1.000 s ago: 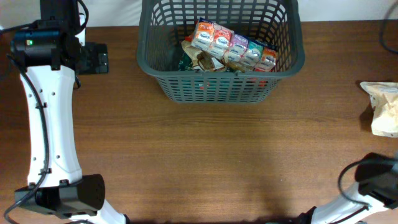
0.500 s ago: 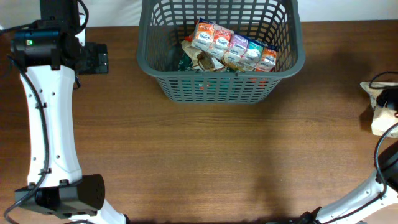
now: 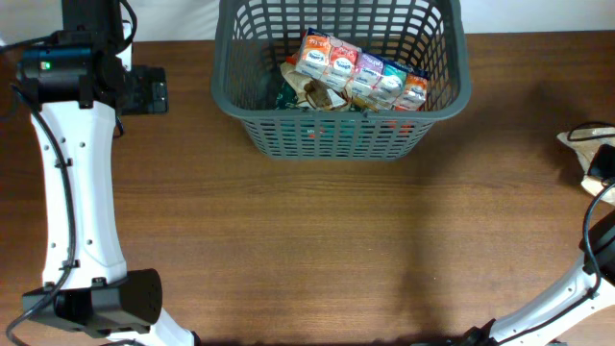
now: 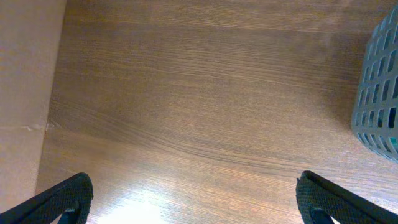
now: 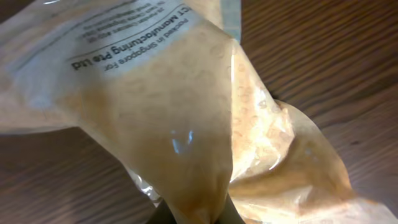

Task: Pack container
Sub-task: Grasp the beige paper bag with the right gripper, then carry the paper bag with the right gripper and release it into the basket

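Right claw [image 5: 189, 214]: pinched shut on a fold of the bag [image 5: 168, 118].
Left claw [image 4: 193, 186]: stood wide, empty.
Risk: pinch looked thin; slack bag could slip before reaching the basket [image 3: 336, 139], well away from claw.

Far middle of the tabletop [image 3: 317, 240]: the container [image 3: 336, 136], a row of packets [image 3: 360, 75] inside. Well to its left, the left hand [image 3: 144, 91]. At the right edge, a bag [image 5: 186, 112] beneath the right hand [image 3: 603, 163].
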Available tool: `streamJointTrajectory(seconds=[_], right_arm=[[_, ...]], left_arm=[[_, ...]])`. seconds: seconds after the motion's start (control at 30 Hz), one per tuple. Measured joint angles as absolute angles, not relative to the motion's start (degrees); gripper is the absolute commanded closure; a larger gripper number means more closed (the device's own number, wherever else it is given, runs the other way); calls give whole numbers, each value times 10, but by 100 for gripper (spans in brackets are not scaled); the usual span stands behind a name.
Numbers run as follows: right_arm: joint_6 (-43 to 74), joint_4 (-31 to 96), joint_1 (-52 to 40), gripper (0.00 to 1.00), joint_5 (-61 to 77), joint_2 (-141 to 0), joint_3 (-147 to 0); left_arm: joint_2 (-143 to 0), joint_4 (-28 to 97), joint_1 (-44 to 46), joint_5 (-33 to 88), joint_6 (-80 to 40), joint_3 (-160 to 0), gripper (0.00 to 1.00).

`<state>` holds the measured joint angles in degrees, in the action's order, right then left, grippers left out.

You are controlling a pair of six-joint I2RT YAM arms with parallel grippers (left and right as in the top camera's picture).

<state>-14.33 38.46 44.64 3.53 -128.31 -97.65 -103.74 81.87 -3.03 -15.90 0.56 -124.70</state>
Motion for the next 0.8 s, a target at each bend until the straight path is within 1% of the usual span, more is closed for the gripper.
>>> streamJointTrajectory(seconds=[0.2,0.3,0.37,0.5,0.57,0.63,0.7,0.8], right_arm=[[-78,412,449,96,140,-1273,-976],[-50,429,449,96,213,-1244,-976],[-27,435,448,96,269,-1208,-985],[9,437,426,96,361,-1093,-1053],[15,450,387,96,388,-1020,-1097],[11,450,321,96,402,-957,-1132],[-11,450,207,96,402,-895,-1160],[-52,455,53,96,344,-865,-1166]], left_arm=[[-1037,818,-30,-159,6,-1247,1],[-1037,819,-30,-159,6,-1247,1],[-1037,819,-30,-159,5,-1247,1],[-1037,819,-30,-159,5,-1247,1],[-1037,819,-30,-159,5,-1247,1],[-1037,819,-30,-159,5,-1247,1],[-1037,819,-30,-159,6,-1247,1],[-1037,818,-30,-159,5,-1247,1]])
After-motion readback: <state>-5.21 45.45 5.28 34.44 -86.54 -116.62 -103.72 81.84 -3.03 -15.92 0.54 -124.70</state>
